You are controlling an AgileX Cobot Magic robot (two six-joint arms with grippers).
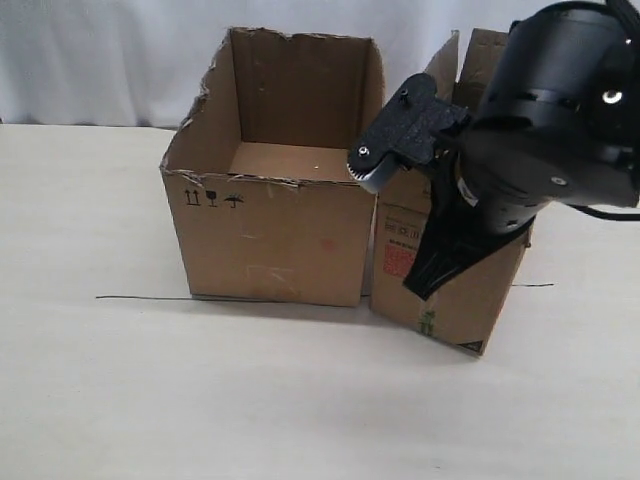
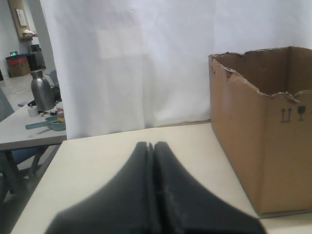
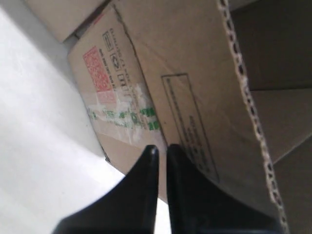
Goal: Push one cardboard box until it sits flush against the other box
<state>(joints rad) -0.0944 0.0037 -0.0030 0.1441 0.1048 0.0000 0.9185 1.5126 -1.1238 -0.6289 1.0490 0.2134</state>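
A: Position of the cardboard box point(image 1: 455, 305)?

B: On the table point(image 1: 100, 400), just right of the other box point(image 1: 270, 240), turned slightly askew. The exterior view shows a thin dark slit between their front corners; cannot tell whether they touch further back. The right arm covers much of its front.

A: Anything the right wrist view adds?

B: The side panel close up: red print point(image 3: 95, 68), green-striped tape point(image 3: 126, 117), and a raw corrugated flap edge. The right tool point(image 3: 161, 147) points at that panel near the tape, its fingers nearly together with only a slit between and nothing held. Contact with the cardboard: cannot tell.

A: Left side?

B: The left tool point(image 2: 150, 145) appears only in its own wrist view, fingers pressed together, empty, above bare table. The other box stands near it, torn rim and black symbols point(image 2: 292, 114) facing the camera. Behind hangs a white curtain point(image 2: 146, 63).
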